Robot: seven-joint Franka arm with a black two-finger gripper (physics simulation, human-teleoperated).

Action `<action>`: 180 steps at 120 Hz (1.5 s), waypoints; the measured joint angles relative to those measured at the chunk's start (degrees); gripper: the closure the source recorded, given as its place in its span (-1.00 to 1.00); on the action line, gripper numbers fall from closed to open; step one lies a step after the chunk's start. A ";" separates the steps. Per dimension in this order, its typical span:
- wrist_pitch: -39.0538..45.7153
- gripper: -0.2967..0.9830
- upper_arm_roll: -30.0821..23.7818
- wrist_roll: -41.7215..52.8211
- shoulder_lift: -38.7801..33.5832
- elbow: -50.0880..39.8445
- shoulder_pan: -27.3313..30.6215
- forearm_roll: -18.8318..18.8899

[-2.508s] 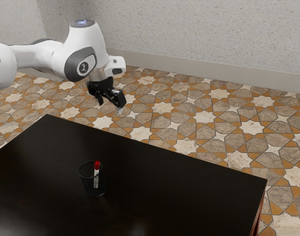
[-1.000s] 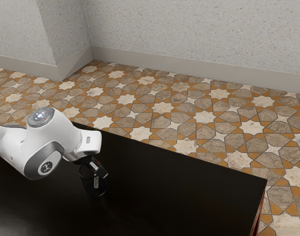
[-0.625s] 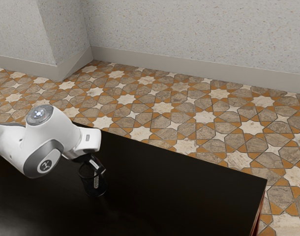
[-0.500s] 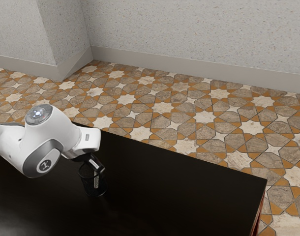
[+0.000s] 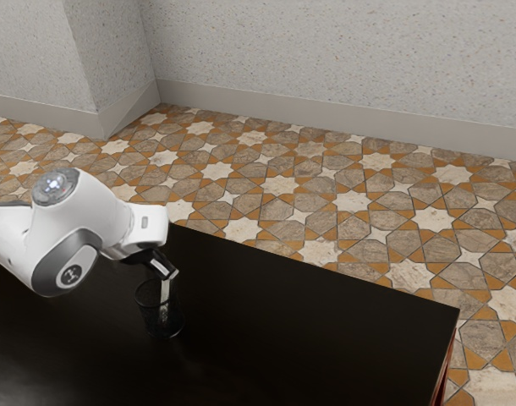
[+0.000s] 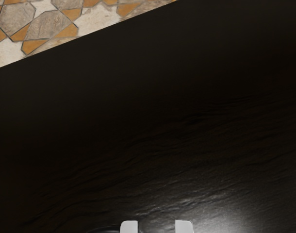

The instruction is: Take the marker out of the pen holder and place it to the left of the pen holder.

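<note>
No text or number can be read: print on the marker (image 5: 165, 292) inside the pen holder (image 5: 146, 316) is illegible, as is the emblem (image 5: 72, 274) at the exterior view's left of the pen holder.

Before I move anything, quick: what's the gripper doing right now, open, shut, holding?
Gripper: at the top of the pen holder, by the marker; open, shut or holding, I can't tell.
</note>
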 joint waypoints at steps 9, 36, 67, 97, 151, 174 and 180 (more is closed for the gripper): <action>-0.27 0.69 -0.04 0.01 -1.92 0.27 0.03 0.00; -5.51 0.69 -0.09 -0.28 -6.50 4.85 0.73 0.22; -21.26 0.69 0.04 -2.25 -7.68 13.16 6.27 0.95; -38.12 0.69 2.34 -4.89 -5.71 15.25 10.16 1.57; -48.14 0.68 5.18 -5.38 2.52 16.54 16.38 1.38; -50.15 0.68 6.36 -4.43 10.25 22.86 17.23 1.31; -50.60 0.68 7.29 -4.09 12.03 23.72 17.54 1.19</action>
